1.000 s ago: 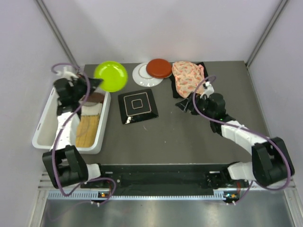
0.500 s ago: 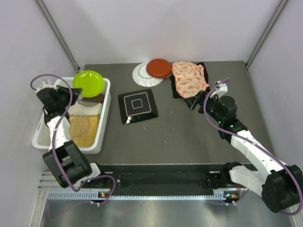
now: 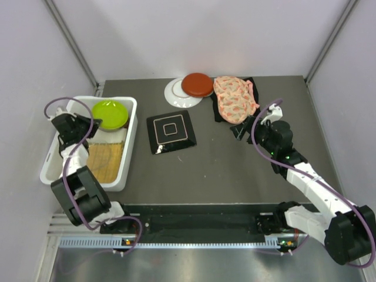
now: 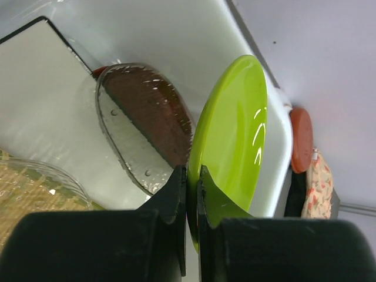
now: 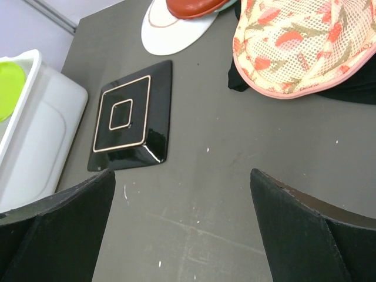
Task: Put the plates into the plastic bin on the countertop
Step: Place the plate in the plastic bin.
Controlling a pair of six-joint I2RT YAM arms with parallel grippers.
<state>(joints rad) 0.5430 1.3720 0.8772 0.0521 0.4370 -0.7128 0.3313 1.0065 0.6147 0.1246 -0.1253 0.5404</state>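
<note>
Lime plate (image 4: 232,141) sat tilted on edge at the far end of the plastic bin (image 3: 54,174), left claw (image 4: 189,176) clamped on its rim. Just beside it a clear glass plate (image 4: 138,132) leaned in the bin; a yellow woven mat (image 3: 106,162) lay nearer. Black square plate (image 3: 171,131) was flat mid-table (image 3: 235,170). The red plate (image 3: 197,84) rested on the white plate (image 3: 174,94) at the far edge. Right claw (image 5: 182,175) hung above the table, fingers wide apart, holding nothing.

Bright, even light from above; shadows faint. Glare streaks on lime plate (image 4: 232,141) and clear glass plate (image 4: 141,129). Near lens, left gripper (image 4: 192,176) perhaps out of focus. Overhead view sharp.
</note>
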